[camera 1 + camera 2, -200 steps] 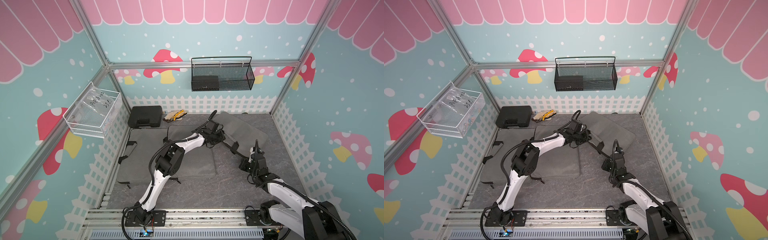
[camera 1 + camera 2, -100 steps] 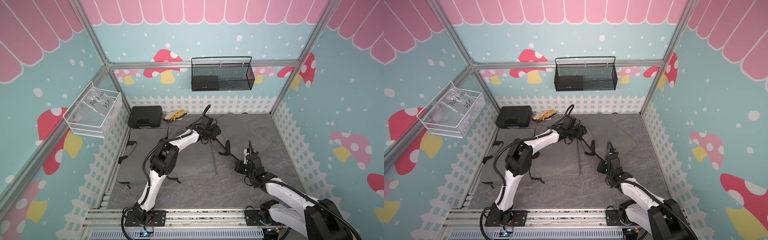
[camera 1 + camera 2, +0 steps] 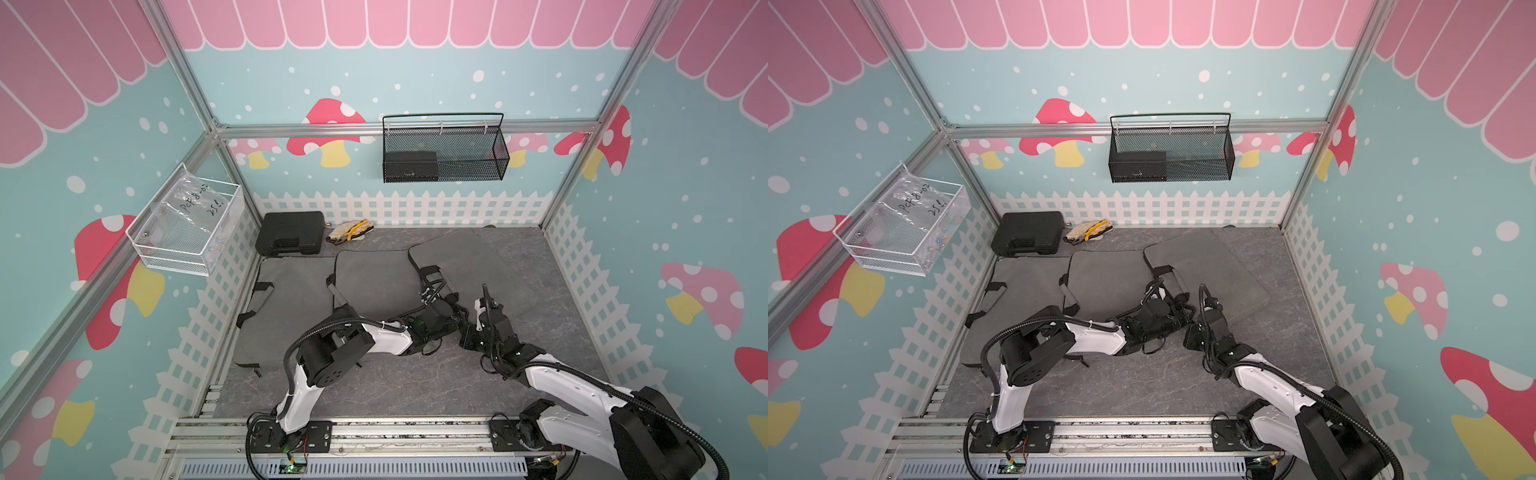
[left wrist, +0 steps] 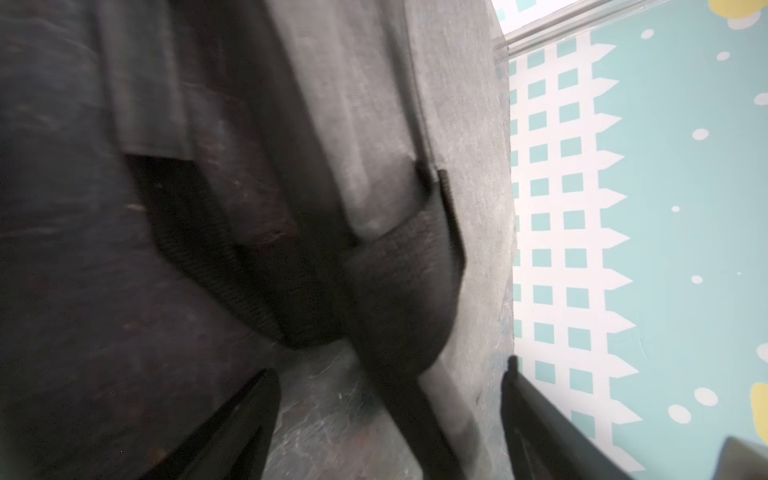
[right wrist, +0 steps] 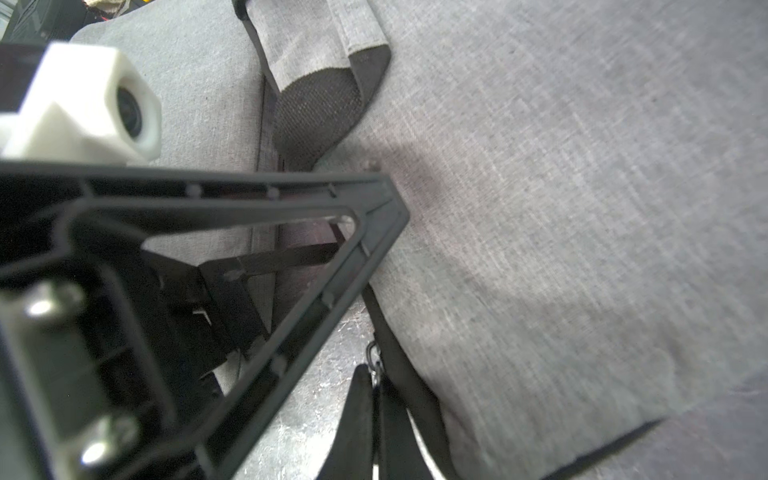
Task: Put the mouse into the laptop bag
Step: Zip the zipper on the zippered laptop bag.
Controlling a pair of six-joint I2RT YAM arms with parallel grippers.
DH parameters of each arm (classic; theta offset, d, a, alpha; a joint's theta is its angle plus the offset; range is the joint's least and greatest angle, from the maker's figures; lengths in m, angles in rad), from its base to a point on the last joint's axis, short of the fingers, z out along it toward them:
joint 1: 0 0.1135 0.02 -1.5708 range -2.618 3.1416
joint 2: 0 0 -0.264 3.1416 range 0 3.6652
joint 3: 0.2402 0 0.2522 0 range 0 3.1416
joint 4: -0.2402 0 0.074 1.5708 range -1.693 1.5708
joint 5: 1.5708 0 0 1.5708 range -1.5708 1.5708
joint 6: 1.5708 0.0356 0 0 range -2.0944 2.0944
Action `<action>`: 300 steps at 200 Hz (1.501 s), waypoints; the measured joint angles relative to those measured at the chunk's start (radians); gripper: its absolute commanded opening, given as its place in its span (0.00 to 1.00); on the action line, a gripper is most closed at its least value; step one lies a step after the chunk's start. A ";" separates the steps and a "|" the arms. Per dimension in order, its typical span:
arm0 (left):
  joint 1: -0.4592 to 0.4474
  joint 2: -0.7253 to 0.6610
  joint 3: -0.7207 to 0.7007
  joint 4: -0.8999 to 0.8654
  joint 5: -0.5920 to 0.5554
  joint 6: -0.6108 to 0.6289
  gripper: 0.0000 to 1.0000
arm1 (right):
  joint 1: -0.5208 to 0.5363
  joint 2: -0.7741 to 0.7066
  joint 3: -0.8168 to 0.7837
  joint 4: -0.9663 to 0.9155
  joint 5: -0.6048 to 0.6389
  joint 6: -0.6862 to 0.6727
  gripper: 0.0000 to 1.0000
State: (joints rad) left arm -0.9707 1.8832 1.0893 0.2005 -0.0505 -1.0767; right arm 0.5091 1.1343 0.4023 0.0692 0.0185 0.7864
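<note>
No mouse shows in any view. The grey laptop bag point(image 3: 478, 262) point(image 3: 1217, 266) lies flat at the back right of the table. My left gripper point(image 3: 455, 318) point(image 4: 386, 399) is open at the bag's front edge, with a black strap point(image 4: 399, 291) and bare table between its fingers. My right gripper point(image 3: 467, 334) point(image 5: 371, 380) sits close beside it. It is shut on the small metal zipper pull point(image 5: 373, 357) at the bag's edge point(image 5: 561, 208).
Two more grey bags point(image 3: 374, 278) point(image 3: 291, 299) lie to the left. A black case point(image 3: 291, 237) and gloves point(image 3: 350, 231) sit at the back. A black mesh basket point(image 3: 444, 149) hangs on the back wall and a white wire basket point(image 3: 187, 224) on the left wall.
My left gripper has opened and come toward the front of the table. The right gripper, still shut, has slid left along the bag's edge, and the two now sit side by side.
</note>
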 measured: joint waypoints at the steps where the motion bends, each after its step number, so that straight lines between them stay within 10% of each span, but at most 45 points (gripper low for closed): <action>1: -0.002 0.004 0.000 0.002 0.000 -0.001 0.88 | 0.000 0.000 0.000 0.000 0.000 0.000 0.00; 138: 0.006 0.196 0.042 0.240 -0.023 -0.147 0.86 | 0.003 -0.032 -0.031 0.001 0.018 -0.003 0.00; 159: 0.013 0.212 0.079 0.240 0.011 -0.157 0.74 | 0.003 -0.029 -0.031 0.006 0.009 -0.003 0.00; 206: 0.044 0.312 0.188 0.258 0.102 -0.174 0.00 | 0.000 -0.029 -0.031 0.000 0.040 0.005 0.00; 300: 0.188 0.391 0.357 0.151 0.389 -0.037 0.00 | -0.229 -0.032 -0.119 0.085 -0.074 0.007 0.00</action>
State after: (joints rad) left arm -0.7826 2.2745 1.4460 0.3519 0.3386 -1.1133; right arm 0.2802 1.1019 0.2832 0.1543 -0.0551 0.7937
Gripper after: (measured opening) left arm 0.061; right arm 0.047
